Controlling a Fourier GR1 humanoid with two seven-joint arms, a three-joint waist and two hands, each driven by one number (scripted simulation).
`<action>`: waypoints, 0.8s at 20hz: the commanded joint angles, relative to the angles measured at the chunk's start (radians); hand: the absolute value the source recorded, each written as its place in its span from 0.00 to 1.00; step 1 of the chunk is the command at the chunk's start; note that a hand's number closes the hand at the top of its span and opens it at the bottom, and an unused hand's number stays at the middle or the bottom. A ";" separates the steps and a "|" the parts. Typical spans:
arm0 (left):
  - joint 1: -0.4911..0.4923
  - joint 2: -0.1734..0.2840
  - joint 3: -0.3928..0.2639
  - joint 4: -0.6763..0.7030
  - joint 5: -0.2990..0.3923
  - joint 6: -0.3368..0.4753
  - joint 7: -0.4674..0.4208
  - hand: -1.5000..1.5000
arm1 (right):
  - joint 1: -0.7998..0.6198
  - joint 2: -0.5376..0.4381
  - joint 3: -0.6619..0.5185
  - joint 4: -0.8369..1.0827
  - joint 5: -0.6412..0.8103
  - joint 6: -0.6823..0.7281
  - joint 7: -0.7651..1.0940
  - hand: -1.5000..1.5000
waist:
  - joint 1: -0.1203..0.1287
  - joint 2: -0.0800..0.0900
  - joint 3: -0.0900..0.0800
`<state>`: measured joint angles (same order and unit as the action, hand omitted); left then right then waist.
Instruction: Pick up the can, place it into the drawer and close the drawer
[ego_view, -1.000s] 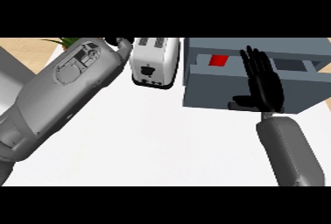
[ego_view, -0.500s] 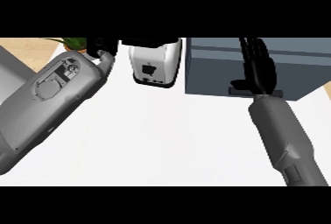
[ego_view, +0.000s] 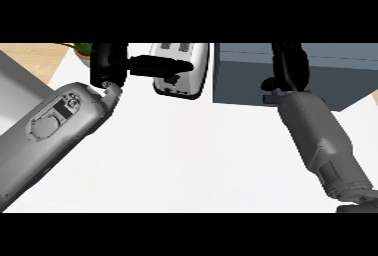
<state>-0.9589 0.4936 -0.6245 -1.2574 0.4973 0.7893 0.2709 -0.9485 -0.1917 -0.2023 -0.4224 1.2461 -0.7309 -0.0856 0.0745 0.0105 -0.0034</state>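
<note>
No can in sight. Black right hand flat against the dark grey box-shaped drawer, fingers straight, holding nothing. Black left hand beside the white toaster, fingers unclear.

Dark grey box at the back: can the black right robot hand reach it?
Probably yes. The black right robot hand shows right over the dark grey box, fingers straight, with nothing between them. Whether it really touches cannot be told from this steep view.
</note>
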 joint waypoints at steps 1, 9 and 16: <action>0.046 0.009 0.004 -0.046 -0.014 -0.005 -0.013 0.00 | -0.088 0.005 -0.034 0.096 -0.019 -0.023 -0.007 0.00 | 0.021 0.018 0.006; 0.093 0.051 0.032 -0.091 -0.019 -0.031 -0.005 0.00 | -0.195 -0.034 -0.066 0.164 -0.033 0.019 -0.002 0.00 | 0.031 0.021 0.006; 0.134 0.045 0.037 -0.112 -0.034 -0.036 -0.033 0.00 | -0.190 0.018 -0.173 0.133 -0.181 0.020 -0.186 0.00 | 0.024 0.023 0.009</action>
<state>-0.8328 0.5282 -0.5993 -1.3579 0.4672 0.7594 0.2411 -1.0819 -0.2206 -0.2933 -0.2590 1.1734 -0.6990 -0.2001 0.0755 0.0254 0.0013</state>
